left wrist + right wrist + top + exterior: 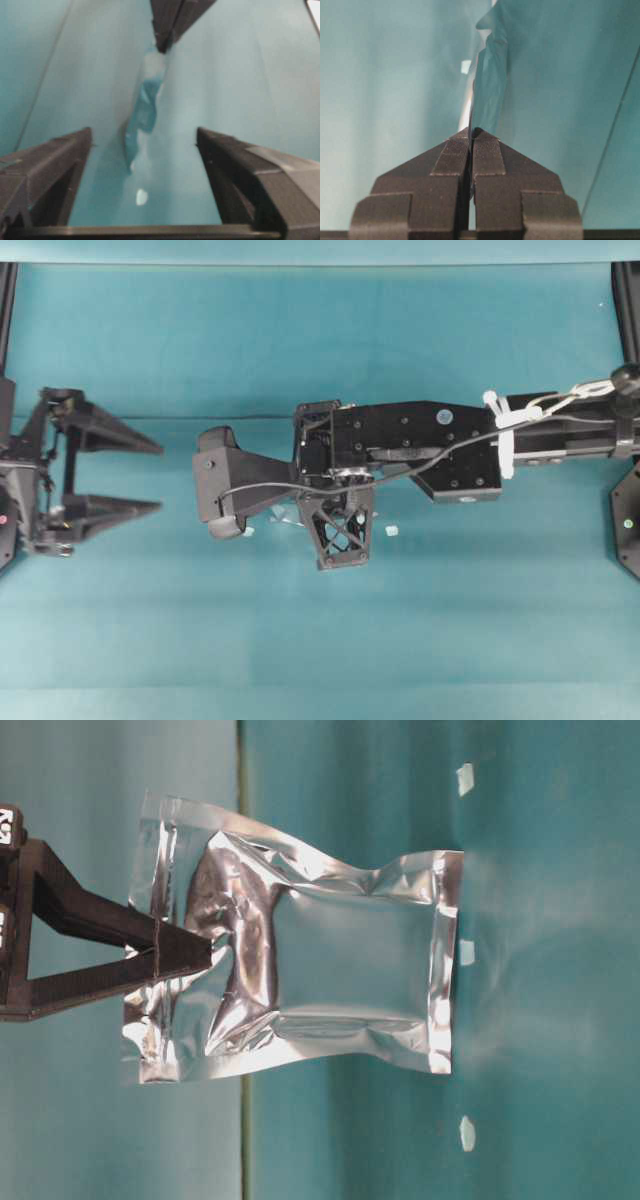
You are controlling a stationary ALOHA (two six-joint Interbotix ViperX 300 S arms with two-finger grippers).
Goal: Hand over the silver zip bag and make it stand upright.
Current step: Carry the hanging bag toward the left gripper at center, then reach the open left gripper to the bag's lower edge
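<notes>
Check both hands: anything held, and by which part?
Right hand is shut on the silver bag, pinching its zip-strip end. Left hand is open and holds nothing.

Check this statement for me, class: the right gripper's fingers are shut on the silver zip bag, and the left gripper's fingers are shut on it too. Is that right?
Not quite. The right gripper is indeed shut on the silver zip bag, as the right wrist view shows. The left gripper, however, is open and apart from the bag: the overhead view shows its fingers spread wide with nothing between them.
</notes>
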